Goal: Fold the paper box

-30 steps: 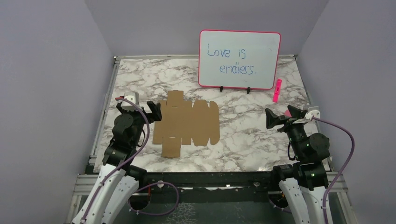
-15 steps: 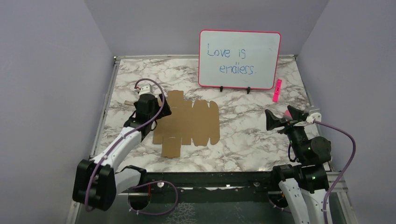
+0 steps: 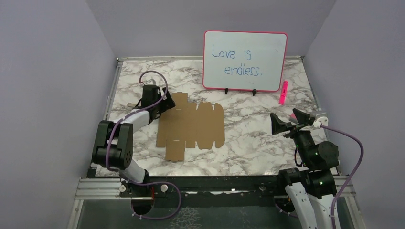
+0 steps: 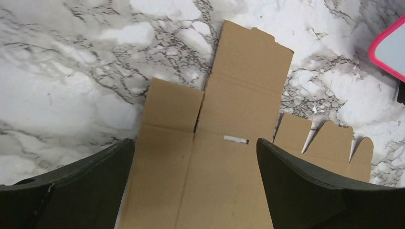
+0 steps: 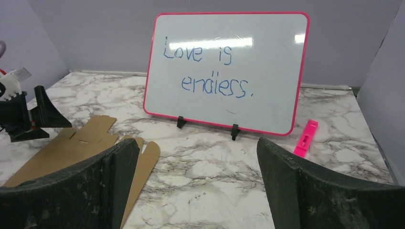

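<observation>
The paper box (image 3: 191, 126) is a flat brown die-cut sheet with flaps and slits, lying on the marble table left of centre. My left gripper (image 3: 160, 102) hovers open over the sheet's far-left corner. In the left wrist view, its black fingers (image 4: 86, 181) straddle the cardboard (image 4: 224, 157) without touching it. My right gripper (image 3: 286, 121) stands open at the right, well apart from the sheet and pointing toward the back. The right wrist view shows only bare marble between its jaws (image 5: 197, 143), with the sheet's rounded tabs (image 5: 71, 148) at the left.
A pink-framed whiteboard (image 3: 245, 60) stands upright at the back on black feet. A pink marker (image 3: 283, 92) lies to its right. A tiny brown scrap (image 3: 129, 104) lies left of the left gripper. Purple walls close in both sides and the back.
The left arm has stretched forward from its folded pose, carrying its open gripper to the sheet's far-left corner. The right arm has barely shifted. The sheet has not moved.
</observation>
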You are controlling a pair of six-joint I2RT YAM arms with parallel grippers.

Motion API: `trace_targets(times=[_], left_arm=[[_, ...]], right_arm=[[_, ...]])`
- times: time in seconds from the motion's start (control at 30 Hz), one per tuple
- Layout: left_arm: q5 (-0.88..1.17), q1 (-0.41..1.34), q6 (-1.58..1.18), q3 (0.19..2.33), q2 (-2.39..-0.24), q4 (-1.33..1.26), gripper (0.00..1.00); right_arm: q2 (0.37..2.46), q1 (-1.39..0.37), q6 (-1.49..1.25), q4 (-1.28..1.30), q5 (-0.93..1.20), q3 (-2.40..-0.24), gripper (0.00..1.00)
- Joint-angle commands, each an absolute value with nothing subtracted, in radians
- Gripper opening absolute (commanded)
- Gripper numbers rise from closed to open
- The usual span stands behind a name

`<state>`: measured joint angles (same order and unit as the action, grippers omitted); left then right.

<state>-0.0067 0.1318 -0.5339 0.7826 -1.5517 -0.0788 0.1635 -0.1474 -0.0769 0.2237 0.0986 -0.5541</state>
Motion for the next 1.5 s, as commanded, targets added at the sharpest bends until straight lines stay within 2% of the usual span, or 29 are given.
trace_targets(times=[0.0, 0.5, 0.9, 1.07, 1.17, 1.47], left_arm=[[0.08, 0.125, -0.504, 0.854, -1.627, -0.109, 0.99], [0.196, 0.136, -0.467, 0.929, -1.773, -0.058, 0.99], [0.344, 0.35, -0.365, 1.002, -1.825, -0.072, 0.99], [0.383, 0.414, -0.35, 1.022, -1.779, -0.076, 0.99], [0.352, 0.421, -0.372, 1.031, -1.705, -0.027, 0.99], [0.051, 0.417, -0.534, 0.899, -1.414, 0.269, 0.99]], right_arm=[[0.162, -0.164, -0.066, 0.179, 0.123, -0.543, 1.0], [0.169, -0.165, -0.061, 0.191, 0.123, -0.549, 1.0], [0.179, -0.164, -0.057, 0.194, 0.126, -0.552, 1.0], [0.212, -0.164, -0.063, 0.201, 0.162, -0.568, 1.0], [0.256, -0.165, -0.08, 0.205, 0.17, -0.588, 1.0], [0.542, -0.164, -0.222, 0.271, 0.31, -0.665, 1.0]])
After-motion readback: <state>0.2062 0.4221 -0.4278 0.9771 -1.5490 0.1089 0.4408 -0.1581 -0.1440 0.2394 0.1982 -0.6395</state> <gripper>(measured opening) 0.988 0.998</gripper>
